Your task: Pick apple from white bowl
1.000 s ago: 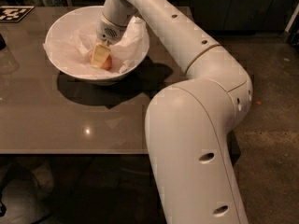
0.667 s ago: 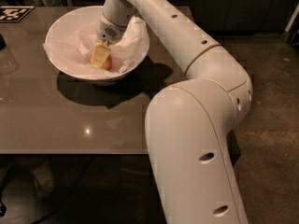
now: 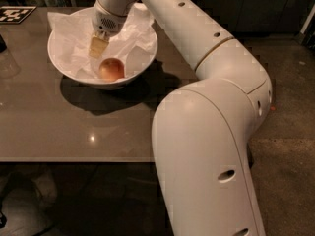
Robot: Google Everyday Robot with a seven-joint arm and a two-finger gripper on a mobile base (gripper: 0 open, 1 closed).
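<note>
The apple (image 3: 111, 69) is lying on crumpled tissue paper (image 3: 69, 28) in the near part of the white bowl (image 3: 140, 60), which is sitting far left on the table (image 3: 59, 127). The gripper (image 3: 98, 46) is hovering inside the bowl, just beyond the apple to its far left. I cannot tell whether it is spread or closed.
</note>
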